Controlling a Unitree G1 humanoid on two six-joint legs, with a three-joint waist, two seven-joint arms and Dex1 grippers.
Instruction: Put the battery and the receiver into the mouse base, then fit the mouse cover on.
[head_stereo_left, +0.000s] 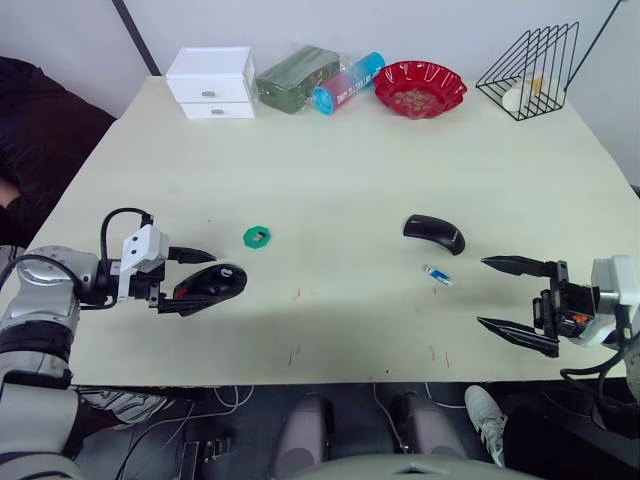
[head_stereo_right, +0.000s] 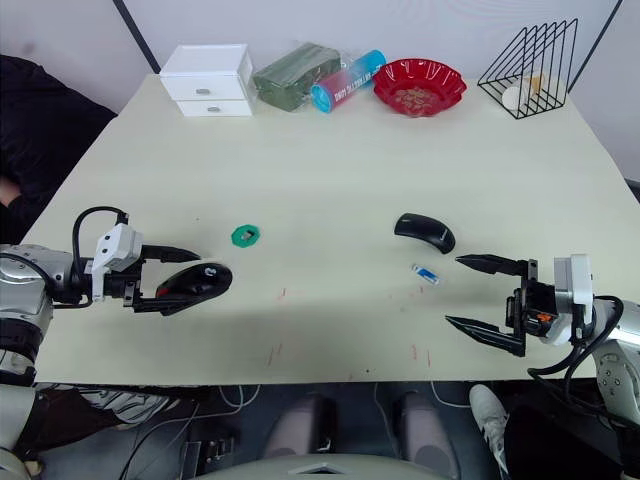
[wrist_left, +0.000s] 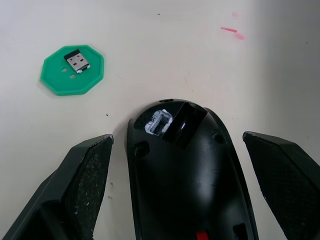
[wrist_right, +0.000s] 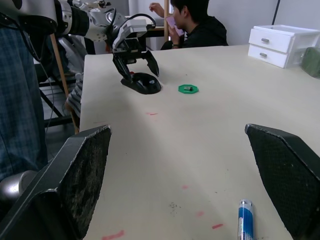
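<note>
Two head views down over the table (head_stereo_left: 330, 180); wrist views low, close along it.

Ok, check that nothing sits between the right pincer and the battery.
Nothing visible does. The battery lies on bare table just ahead of the open right pincer; the mouse cover sits beyond it, off that path.

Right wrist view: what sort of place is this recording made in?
Probably a robotics lab or shared workroom: a pale table with test objects, a seated person behind it, and the left tool over the mouse base.
</note>
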